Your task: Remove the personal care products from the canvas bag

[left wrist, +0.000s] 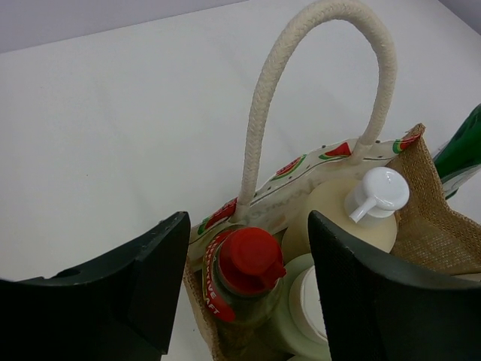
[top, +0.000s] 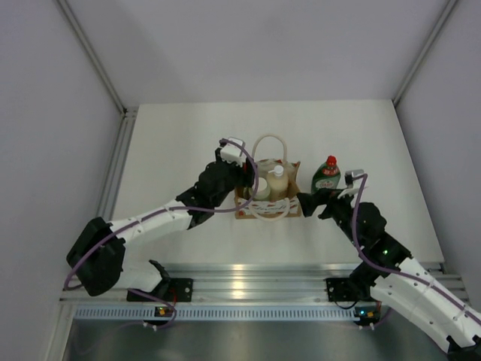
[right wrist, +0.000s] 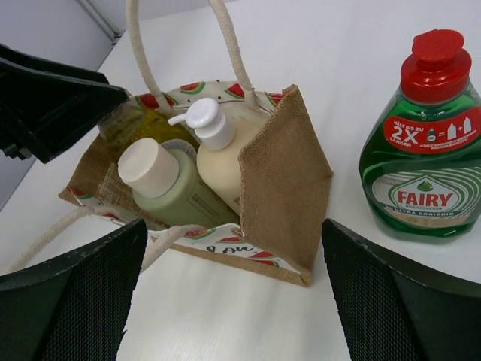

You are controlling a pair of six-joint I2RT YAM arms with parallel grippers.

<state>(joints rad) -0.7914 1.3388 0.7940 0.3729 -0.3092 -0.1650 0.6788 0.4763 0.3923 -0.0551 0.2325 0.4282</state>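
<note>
Canvas bag (right wrist: 282,173): upright in the middle of the table (top: 188,135), mouth open to the top, rope handle (left wrist: 323,30) arched above it; contents reachable only from overhead.
Dark green bottle (right wrist: 425,173): out of the bag, standing on the table just beside its right wall; judged finished.
Yellow bottle (left wrist: 252,263): inside, at the left end of the bag, red cap poking above the rim.
Pale green cylinder (right wrist: 161,180): inside, packed between the yellow bottle and the cream one.
Cream bottle (left wrist: 376,195): inside, against the right wall, white pump cap above the rim.
Left gripper (left wrist: 248,222): poised over the bag's left end, fingers spread to either side of the red cap with a gap on each side, nothing pinched; probably aimed there because only the cap is clear of the canvas.
Right gripper (right wrist: 234,226): raised, facing the bag's near right corner, fingers spread wide, holding nothing; possibly placed to steady the bag.
Step in hand: by the look of it, a grip on the yellow bottle's neck, then a straight lift.
Progress: one of four out, three left inside.
Risk: dragging the light bag up with the bottle; snagging the handle.
</note>
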